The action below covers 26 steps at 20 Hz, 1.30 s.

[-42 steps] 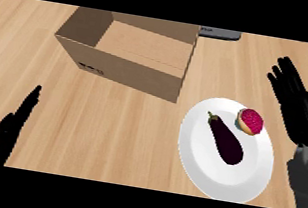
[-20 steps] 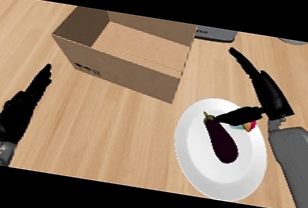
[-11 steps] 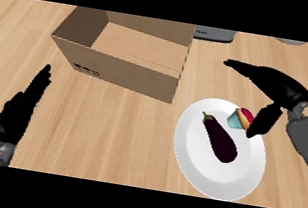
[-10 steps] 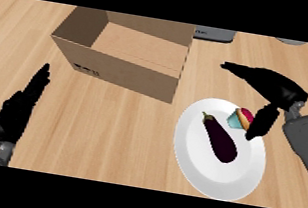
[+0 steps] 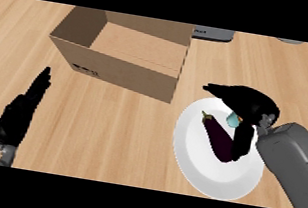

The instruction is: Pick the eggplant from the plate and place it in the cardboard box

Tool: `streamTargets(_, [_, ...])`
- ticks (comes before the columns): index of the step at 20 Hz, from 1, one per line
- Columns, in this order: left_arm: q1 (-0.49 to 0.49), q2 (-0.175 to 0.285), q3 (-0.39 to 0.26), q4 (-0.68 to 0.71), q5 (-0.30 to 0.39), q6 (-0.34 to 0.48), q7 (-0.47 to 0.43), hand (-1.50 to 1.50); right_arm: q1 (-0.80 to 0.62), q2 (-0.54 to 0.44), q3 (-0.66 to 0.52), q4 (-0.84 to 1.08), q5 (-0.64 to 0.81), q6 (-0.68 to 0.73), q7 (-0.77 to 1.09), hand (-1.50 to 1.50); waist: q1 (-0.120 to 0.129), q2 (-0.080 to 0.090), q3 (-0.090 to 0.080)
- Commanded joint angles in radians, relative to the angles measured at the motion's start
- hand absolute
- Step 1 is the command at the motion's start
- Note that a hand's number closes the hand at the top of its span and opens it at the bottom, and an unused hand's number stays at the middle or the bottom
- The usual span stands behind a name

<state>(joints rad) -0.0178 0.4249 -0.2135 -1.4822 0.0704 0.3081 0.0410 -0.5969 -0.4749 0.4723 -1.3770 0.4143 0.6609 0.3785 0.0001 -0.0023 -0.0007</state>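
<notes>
The right hand (image 5: 250,105) arches over the upper right part of the white plate (image 5: 205,175), right of the frame's centre. It is spread rather than closed, with one dark digit running down just beside the right flank of the eggplant (image 5: 217,139). Nothing is held yet. The eggplant lies on the plate, slanting from upper left to lower right. A small teal and pink item (image 5: 234,122) sits half hidden under the hand, close to the eggplant's upper end.

To grasp well, the hand should probably settle across the eggplant's thick middle, with digits on both long sides, and keep the small item out of the pinch. It should then lift clear of the rim before heading to the open cardboard box (image 5: 117,72) at upper left. The left hand (image 5: 19,115) rests open at lower left.
</notes>
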Motion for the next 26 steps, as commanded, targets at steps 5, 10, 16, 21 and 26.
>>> streamTargets(5, [-0.02, -0.02, 0.055, -0.009, -0.039, -0.062, 0.027, 0.0, 0.076, 0.081, -0.036, -0.103, 0.109, 0.062, 0.117, -1.5, 0.0, 0.001, 0.001])
streamTargets(10, [-0.007, -0.039, 0.092, -0.022, -0.045, -0.096, 0.039, 0.0, 0.114, 0.058, -0.059, -0.027, 0.2, 0.066, 0.02, -1.5, 0.003, 0.002, 0.001])
streamTargets(16, [-0.036, -0.088, 0.124, 0.051, -0.094, -0.116, -0.015, 0.0, 0.129, 0.097, -0.104, 0.012, 0.266, 0.047, -0.079, -1.5, 0.001, 0.003, 0.001])
streamTargets(21, [0.023, -0.11, 0.151, 0.022, -0.121, -0.137, -0.033, 0.0, 0.186, 0.126, -0.115, -0.067, 0.333, 0.097, -0.037, -1.5, 0.002, 0.002, 0.001])
streamTargets(26, [0.046, -0.147, 0.117, -0.124, -0.167, -0.13, 0.099, 0.0, 0.165, 0.213, -0.139, -0.044, 0.368, 0.094, -0.012, -1.5, 0.003, 0.001, 0.001])
